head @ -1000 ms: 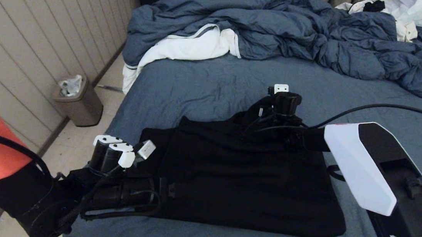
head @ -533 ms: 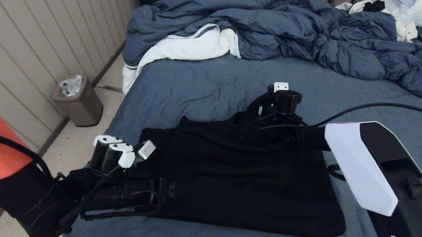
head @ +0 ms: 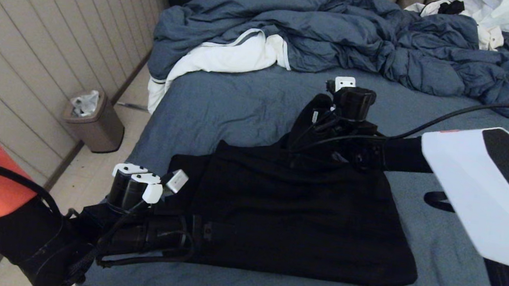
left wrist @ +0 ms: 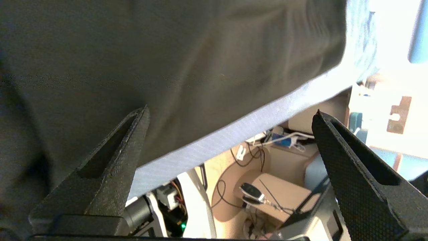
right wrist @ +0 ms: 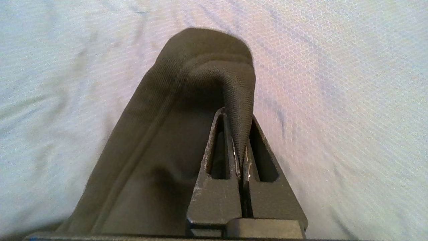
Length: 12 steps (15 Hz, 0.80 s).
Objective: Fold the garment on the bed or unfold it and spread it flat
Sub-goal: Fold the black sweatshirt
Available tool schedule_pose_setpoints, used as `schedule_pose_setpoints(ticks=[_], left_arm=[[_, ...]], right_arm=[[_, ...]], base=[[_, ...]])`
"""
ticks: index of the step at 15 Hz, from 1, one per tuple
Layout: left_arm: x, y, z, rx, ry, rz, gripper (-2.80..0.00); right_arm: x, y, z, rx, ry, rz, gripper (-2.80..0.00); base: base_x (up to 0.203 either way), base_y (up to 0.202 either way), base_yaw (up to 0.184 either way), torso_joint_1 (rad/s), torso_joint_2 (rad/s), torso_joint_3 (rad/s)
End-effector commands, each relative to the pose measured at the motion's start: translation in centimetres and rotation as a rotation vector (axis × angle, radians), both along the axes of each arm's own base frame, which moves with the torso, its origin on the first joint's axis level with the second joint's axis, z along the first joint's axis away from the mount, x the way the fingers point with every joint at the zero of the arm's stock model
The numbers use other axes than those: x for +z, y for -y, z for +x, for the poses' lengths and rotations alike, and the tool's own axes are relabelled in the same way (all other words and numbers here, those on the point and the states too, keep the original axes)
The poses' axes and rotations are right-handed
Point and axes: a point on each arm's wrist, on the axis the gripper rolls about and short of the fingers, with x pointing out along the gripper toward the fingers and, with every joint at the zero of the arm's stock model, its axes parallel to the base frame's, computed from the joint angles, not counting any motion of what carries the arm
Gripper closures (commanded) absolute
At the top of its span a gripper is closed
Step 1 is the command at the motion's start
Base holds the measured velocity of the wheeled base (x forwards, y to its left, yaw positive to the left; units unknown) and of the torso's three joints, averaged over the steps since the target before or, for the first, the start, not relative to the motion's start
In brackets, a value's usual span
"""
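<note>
two grippers: right gripper (right wrist: 239, 134) pinches the garment's (head: 294, 217) far edge above the bed (head: 249, 100); left gripper (left wrist: 230, 117) gapes wide at its near-left corner.

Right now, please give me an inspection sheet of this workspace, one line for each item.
Surface: bed, blue-grey sheet, lightly creased.
Job's things: black garment folded at the near edge, far part raised.
Clutter: duvet and white clothing bunched at the far side.
Grippers: right gripper shut on a garment fold; left gripper open at the garment's near-left edge.
Cables: black cable along the right arm.
Surroundings: bin on the floor; panelled wall.
</note>
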Motion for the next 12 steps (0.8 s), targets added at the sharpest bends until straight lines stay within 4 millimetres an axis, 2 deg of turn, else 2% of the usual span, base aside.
schedule_pose_setpoints(ticks=[1,4,8,10,12], left_arm=[[0.3,0.2,-0.5,-0.016,0.005,-0.008,-2.80],[0.4,0.6,-1.2,-0.036,0.022,-0.019,-2.80],[0.4,0.5,-1.3,-0.040,0.029,-0.018,-2.80],[0.4,0.5,-1.3,-0.039,0.028,-0.019,-2.80],[0.5,0.5,-1.4,-0.039,0.032,-0.021,-2.80]], right_arm=[[3.2,0.0,-3.4,0.021,0.024,0.007,0.00],[3.4,0.2,-6.6,0.048,0.000,-0.012,0.00],[1.7,0.0,-11.5,0.106,-0.069,-0.080,0.00],[0.8,-0.7,-13.3,0.159,-0.089,-0.119,0.00],[-0.5,-2.3,-14.7,0.236,-0.122,-0.156,0.00]], base=[[0.000,0.000,0.000,0.000,0.00,0.000],[0.000,0.000,0.000,0.000,0.00,0.000],[0.000,0.000,0.000,0.000,0.00,0.000],[0.000,0.000,0.000,0.000,0.00,0.000],[0.000,0.000,0.000,0.000,0.00,0.000]])
